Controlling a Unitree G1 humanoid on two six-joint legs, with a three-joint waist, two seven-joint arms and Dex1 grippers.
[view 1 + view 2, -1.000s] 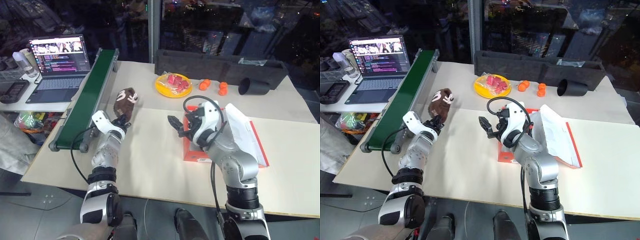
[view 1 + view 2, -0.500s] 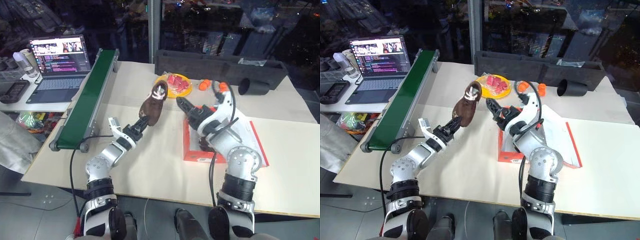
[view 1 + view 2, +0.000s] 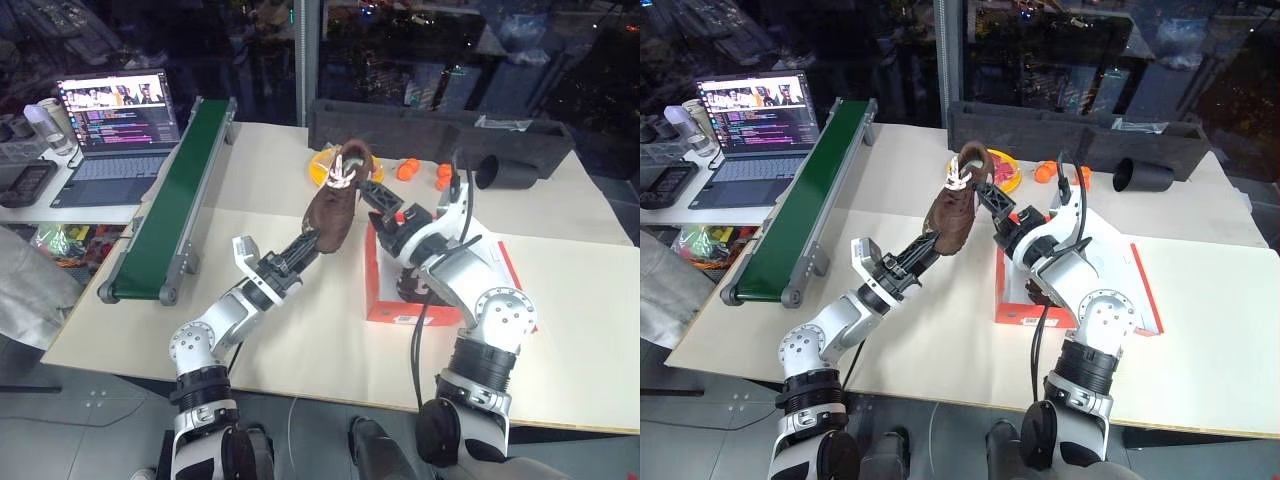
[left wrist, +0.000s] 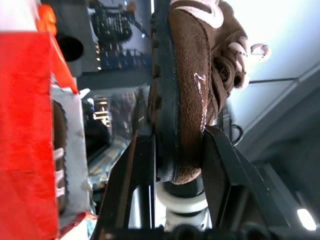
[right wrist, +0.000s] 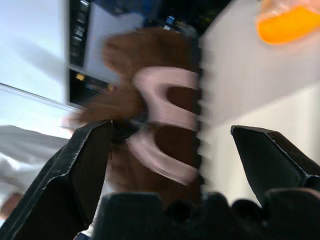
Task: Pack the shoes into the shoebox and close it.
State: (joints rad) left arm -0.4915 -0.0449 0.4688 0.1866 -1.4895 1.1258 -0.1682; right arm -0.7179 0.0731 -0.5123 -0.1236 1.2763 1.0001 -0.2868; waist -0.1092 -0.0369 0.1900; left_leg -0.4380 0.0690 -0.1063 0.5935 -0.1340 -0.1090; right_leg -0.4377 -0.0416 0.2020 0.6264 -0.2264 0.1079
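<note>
the left end effector [image 3: 312, 238] is clamped on the toe end of a brown boot [image 3: 335, 205], holding it off the surface [image 3: 300, 330], ankle end up, just left of the red shoebox [image 3: 385, 300]. the right end effector [image 3: 368, 190] hovers wide open beside the boot's top, gripping nothing. the second boot [image 3: 415, 287] lies inside the box.

Take the green conveyor [image 3: 178, 195] as your landmark. You have an open laptop [image 3: 118, 125] just beyond its left side, on a separate desk. Well to its right sits a yellow plate [image 3: 322, 172] with red items. Further right lie orange balls [image 3: 444, 176], a black cup [image 3: 504, 173] on its side, and a long black tray [image 3: 440, 128] behind them.
</note>
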